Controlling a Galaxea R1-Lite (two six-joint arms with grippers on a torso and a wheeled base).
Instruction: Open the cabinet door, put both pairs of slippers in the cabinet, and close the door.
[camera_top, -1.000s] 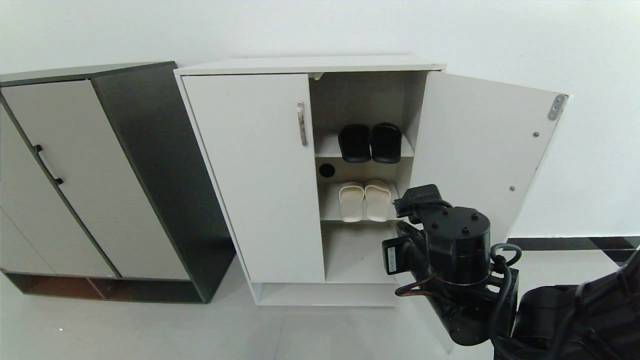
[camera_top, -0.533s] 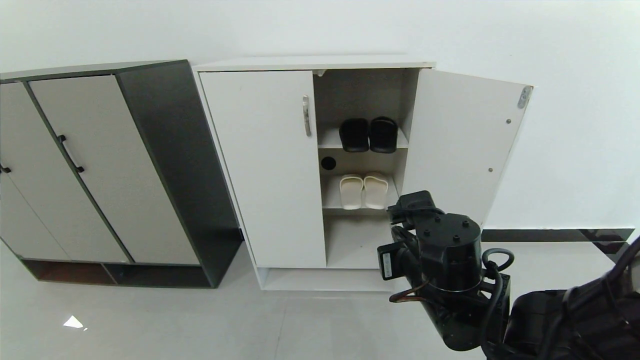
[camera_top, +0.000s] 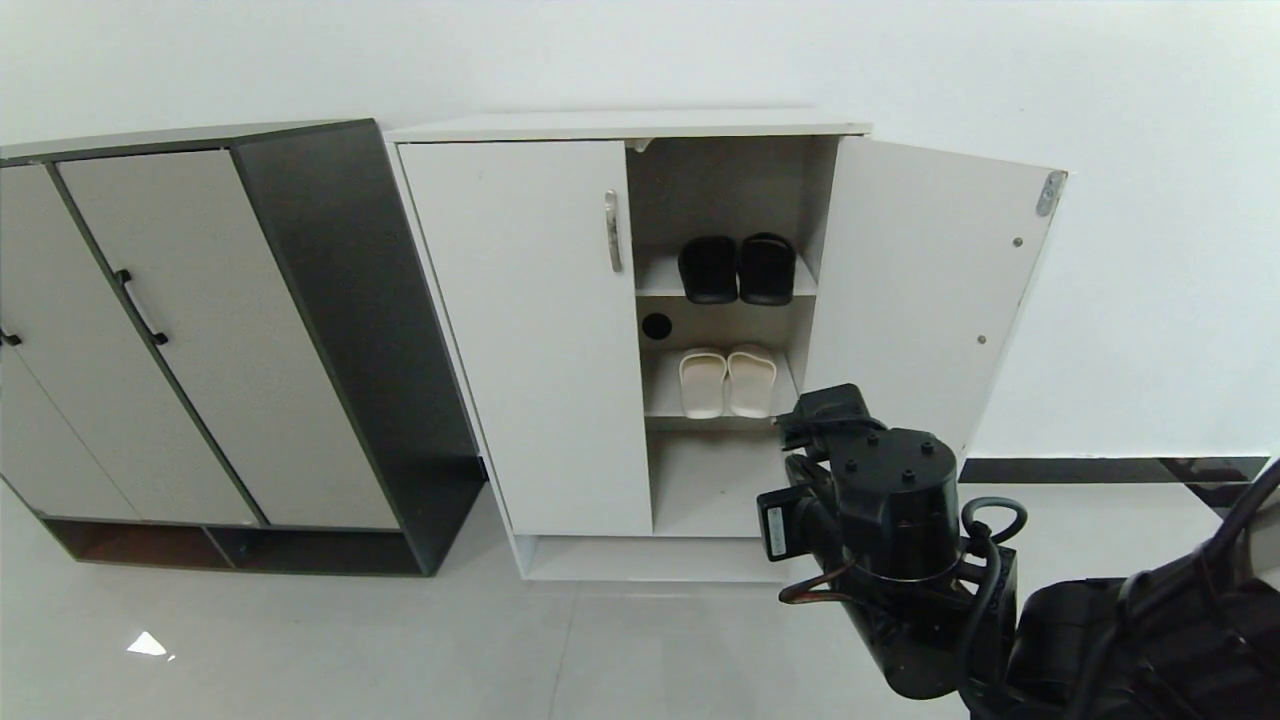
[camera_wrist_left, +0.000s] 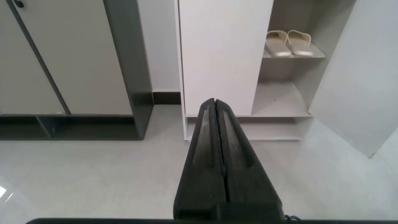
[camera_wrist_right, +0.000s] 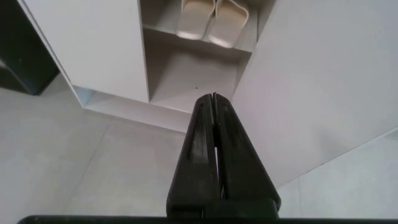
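Closing the open cabinet door (camera_top: 920, 290) looks like the one step left: black slippers (camera_top: 750, 270) sit on the upper shelf (camera_top: 655, 278), cream slippers (camera_top: 742, 381) below. The left gripper (camera_wrist_left: 214, 102) and right gripper (camera_wrist_right: 214, 98) have jaws shut, empty. Pushing the door's inner face could swing it wider. The head view adds the black pair; the right wrist view, the door's nearness.

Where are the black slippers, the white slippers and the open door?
black slippers (camera_top: 709, 272): head view, strap of the pair's left slipper.
white slippers (camera_top: 703, 386): head view, strap of the pair's left slipper.
open door (camera_top: 920, 290): head view, middle of its inner face.
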